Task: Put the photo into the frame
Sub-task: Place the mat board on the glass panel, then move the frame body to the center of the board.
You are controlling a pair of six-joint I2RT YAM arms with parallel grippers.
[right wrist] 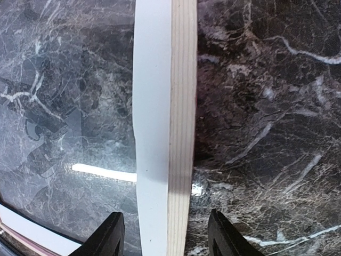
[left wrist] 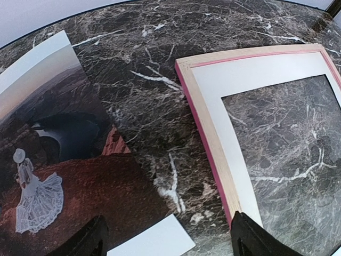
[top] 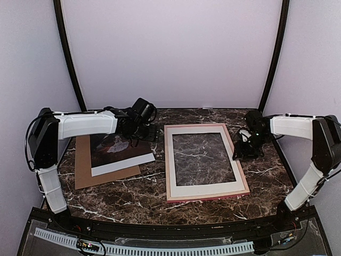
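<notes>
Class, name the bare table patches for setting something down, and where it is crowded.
Free: the gap between photo and frame; the near band before the table edge. Crowded: the photo on its cardboard, left tool above; right tool at frame's right rail.

Soft even light; fisheye wrist-view edges

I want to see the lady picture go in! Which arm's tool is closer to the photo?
Left. The left tool hovers over the photo's right side; the right tool straddles the frame's right edge, across the frame from the photo.
</notes>
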